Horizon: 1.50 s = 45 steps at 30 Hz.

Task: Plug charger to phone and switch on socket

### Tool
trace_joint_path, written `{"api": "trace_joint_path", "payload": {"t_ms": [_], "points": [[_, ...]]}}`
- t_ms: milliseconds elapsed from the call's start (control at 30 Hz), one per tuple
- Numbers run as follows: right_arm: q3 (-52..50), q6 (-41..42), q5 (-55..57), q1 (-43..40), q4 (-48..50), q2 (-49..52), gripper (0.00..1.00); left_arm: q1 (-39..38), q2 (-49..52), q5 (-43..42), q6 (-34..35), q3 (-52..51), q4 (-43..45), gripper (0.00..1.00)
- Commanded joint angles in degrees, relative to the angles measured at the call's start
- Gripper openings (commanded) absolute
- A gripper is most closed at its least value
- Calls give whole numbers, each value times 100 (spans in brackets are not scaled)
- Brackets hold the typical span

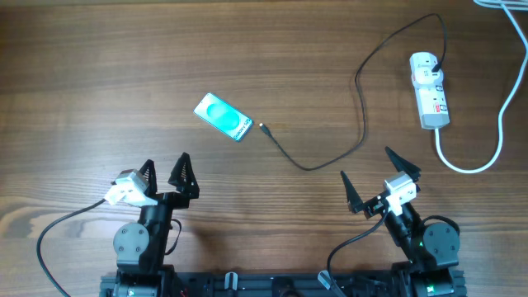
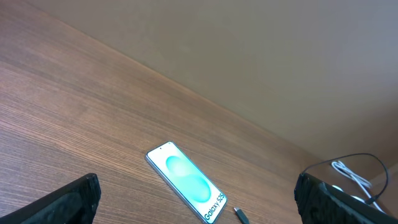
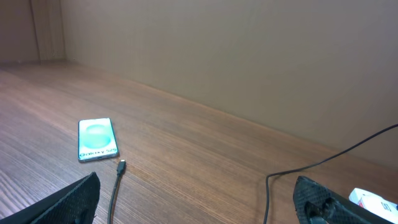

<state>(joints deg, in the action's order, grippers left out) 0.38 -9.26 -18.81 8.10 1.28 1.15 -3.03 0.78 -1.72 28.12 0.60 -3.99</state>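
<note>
Now spread, holding nothing: left gripper (image 1: 166, 161) at 9 o'clock, right gripper (image 1: 365, 163) at 3. Lying flat on table (image 1: 82, 66) at 10 o'clock: phone (image 1: 222, 116), charger tip (image 1: 262, 127) just beside; socket (image 1: 430, 91) at 2 o'clock.

Overhead straight down; 2 wrists low, sharing phone (image 2: 186, 181).

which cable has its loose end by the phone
The thin black cable; its tip lies just off the phone. The thick white cord stays by the power strip.
</note>
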Motion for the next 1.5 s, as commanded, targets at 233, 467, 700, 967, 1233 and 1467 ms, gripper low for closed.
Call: {"api": "trace_joint_path", "payload": {"t_ms": [233, 467, 700, 967, 1233, 1467], "points": [[-9, 28, 81, 13, 15, -35, 100, 31, -39, 74, -92, -28, -33, 100], [-9, 26, 81, 13, 15, -35, 100, 31, -39, 74, -92, -28, -33, 100], [-9, 28, 81, 13, 15, -35, 100, 31, 31, -59, -72, -26, -37, 100], [-9, 26, 81, 13, 15, -35, 100, 31, 1543, -289, 55, 1794, -1510, 100], [-9, 28, 81, 13, 15, -35, 100, 31, 5003, -315, -466, 5869, -3650, 100], [-9, 26, 81, 13, 15, -35, 100, 31, 8271, -271, -691, 8922, -5960, 100]]}}
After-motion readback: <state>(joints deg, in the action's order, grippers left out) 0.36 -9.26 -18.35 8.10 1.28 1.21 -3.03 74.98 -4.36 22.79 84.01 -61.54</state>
